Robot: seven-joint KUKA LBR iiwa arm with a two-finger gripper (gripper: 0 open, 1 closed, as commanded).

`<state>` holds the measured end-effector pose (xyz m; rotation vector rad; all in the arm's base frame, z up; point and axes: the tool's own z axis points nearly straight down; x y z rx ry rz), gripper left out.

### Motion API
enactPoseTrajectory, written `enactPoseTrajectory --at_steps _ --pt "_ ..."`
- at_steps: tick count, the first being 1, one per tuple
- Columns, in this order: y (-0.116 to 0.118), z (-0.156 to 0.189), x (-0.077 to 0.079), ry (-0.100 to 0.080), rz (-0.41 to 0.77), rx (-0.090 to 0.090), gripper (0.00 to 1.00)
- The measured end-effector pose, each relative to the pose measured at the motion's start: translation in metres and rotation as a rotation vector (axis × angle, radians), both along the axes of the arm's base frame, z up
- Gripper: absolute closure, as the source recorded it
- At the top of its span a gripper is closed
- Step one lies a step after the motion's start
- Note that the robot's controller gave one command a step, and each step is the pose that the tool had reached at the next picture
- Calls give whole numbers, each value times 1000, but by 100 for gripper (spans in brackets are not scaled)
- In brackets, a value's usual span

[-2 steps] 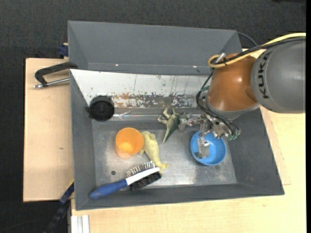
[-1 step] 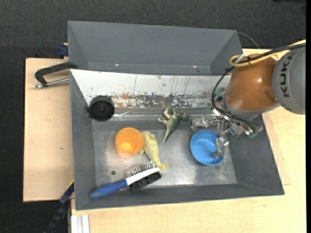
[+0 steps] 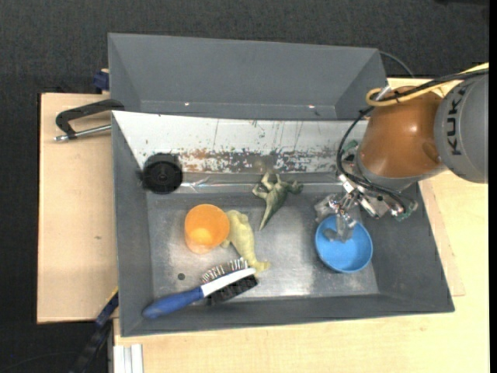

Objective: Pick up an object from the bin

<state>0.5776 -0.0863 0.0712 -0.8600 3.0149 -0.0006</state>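
My gripper (image 3: 342, 217) hangs at the right side of the bin, directly over a blue round bowl (image 3: 346, 249), its metal fingers reaching down to the bowl's far rim. Nothing can be made out between the fingers. To the left of the gripper, a small green toy dinosaur (image 3: 272, 193) lies near the bin's back wall.
An orange cup (image 3: 206, 228) and a pale yellow toy figure (image 3: 246, 241) lie in the bin's middle left. A brush with a blue handle (image 3: 203, 290) lies along the front wall. A black round disc (image 3: 161, 174) sits in the back left corner.
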Motion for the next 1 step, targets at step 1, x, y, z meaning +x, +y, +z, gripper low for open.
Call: enactPoseTrajectory --at_steps 1 --pt "-6 197 18 -11 6 -3 100"
